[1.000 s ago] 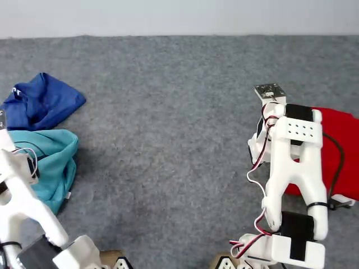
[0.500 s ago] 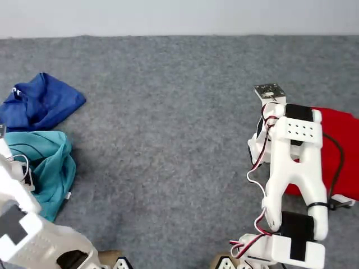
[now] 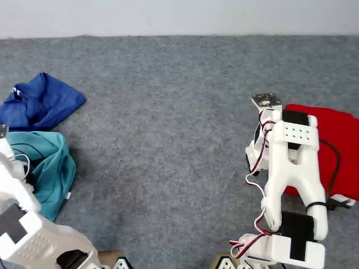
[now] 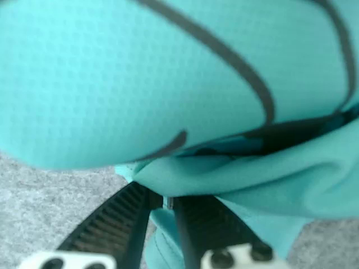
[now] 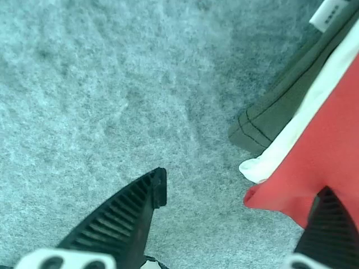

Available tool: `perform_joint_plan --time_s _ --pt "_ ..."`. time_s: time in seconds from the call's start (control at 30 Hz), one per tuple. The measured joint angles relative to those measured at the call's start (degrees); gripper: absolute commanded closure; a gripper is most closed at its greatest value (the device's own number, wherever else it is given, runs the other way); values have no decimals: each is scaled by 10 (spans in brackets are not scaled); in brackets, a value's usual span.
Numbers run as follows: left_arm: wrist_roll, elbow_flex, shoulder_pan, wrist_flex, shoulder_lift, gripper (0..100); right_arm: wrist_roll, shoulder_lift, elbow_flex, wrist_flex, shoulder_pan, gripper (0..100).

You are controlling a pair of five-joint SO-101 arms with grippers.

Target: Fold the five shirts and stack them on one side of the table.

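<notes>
A teal shirt (image 3: 51, 168) with dark stripes lies bunched at the table's left edge. My left gripper (image 4: 165, 200) is shut on a fold of the teal shirt (image 4: 179, 84), with the left arm (image 3: 15, 193) right beside it. A crumpled blue shirt (image 3: 42, 102) lies just behind it. On the right, a folded red shirt (image 3: 339, 143) tops a stack. My right gripper (image 5: 242, 185) is open at the stack's corner, where the red shirt (image 5: 314, 151) lies over a white layer (image 5: 291, 143) and an olive one (image 5: 280, 106).
Grey carpet-like cloth (image 3: 168, 129) covers the table, and its middle stretch lies between the two arms. The right arm (image 3: 291, 168) stands over the left part of the red stack. A pale wall runs along the far edge.
The left arm has drawn back toward the near left corner, and the teal shirt has been pulled left and bunched tighter. The right arm has shifted slightly nearer, uncovering more red shirt.
</notes>
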Motion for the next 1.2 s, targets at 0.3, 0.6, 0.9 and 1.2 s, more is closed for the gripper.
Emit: perform_joint_plan --time_s 0.3,0.6,0.9,1.2 --pt "0 0 16 104 -216 988 0 0 0 0 1 608" --pt "-4 0 194 244 -509 988 0 0 0 0 1 608" --pt "-4 -9 511 280 -714 988 0 0 0 0 1 608" --pt "-2 -66 586 287 -709 987 -2 0 0 0 0 608"
